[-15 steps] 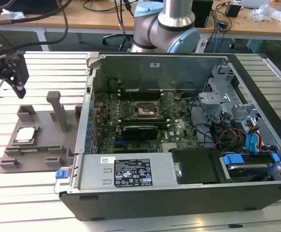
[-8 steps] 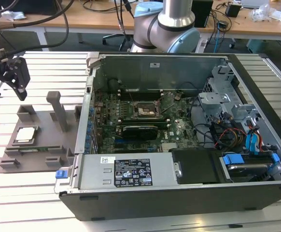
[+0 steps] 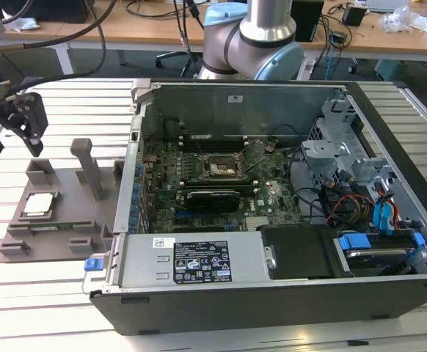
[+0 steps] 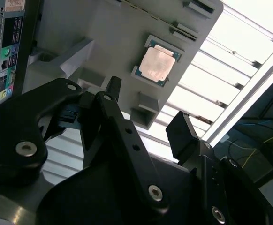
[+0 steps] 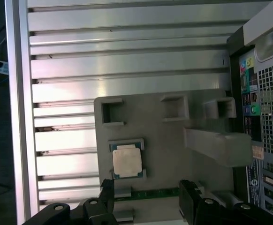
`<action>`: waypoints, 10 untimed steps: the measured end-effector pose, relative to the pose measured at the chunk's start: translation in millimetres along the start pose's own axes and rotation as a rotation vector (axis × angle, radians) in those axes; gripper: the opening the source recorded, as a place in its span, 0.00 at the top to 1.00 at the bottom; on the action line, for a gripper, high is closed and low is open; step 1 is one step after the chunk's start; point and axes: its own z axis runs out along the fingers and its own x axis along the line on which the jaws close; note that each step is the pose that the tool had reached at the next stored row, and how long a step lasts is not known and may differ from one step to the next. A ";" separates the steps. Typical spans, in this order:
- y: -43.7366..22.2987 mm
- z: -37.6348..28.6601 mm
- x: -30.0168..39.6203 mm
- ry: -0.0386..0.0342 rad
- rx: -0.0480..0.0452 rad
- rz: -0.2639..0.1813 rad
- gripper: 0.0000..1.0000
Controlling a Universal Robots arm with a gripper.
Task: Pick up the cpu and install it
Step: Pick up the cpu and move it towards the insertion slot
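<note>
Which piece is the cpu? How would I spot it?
Start at the open computer case; a grey tray lies beside it, on the exterior view's left. The cpu sits on that tray, the only silvery square among grey blocks.

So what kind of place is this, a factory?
More likely a robot lab or workshop. A robot arm stands behind an opened computer on a slatted metal table, and wooden desks with cables on them run along the back.
</note>
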 end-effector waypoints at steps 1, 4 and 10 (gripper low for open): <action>0.0 1.2 0.0 -0.0001 0.0000 0.000 0.34; -0.1 5.1 0.1 -0.0001 0.0000 0.000 0.34; -0.3 11.3 0.3 -0.0001 0.0000 0.000 0.34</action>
